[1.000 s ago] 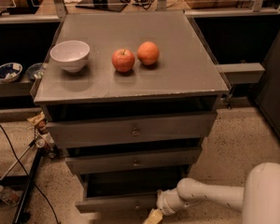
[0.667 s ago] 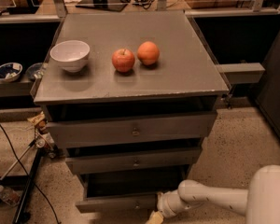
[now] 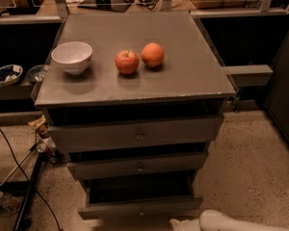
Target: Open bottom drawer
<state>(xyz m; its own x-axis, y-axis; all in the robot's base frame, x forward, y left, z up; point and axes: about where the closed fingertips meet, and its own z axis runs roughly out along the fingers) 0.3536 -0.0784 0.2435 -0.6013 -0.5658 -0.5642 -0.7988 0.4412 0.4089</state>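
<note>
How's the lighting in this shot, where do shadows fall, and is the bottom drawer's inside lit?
Camera view: light comes from above, so the cabinet top is evenly lit, and the bowl, apple and orange cast soft shadows toward the camera; the bottom drawer, partly open, is dark inside; the gripper shows pale at the lower edge, below the drawer front.
</note>
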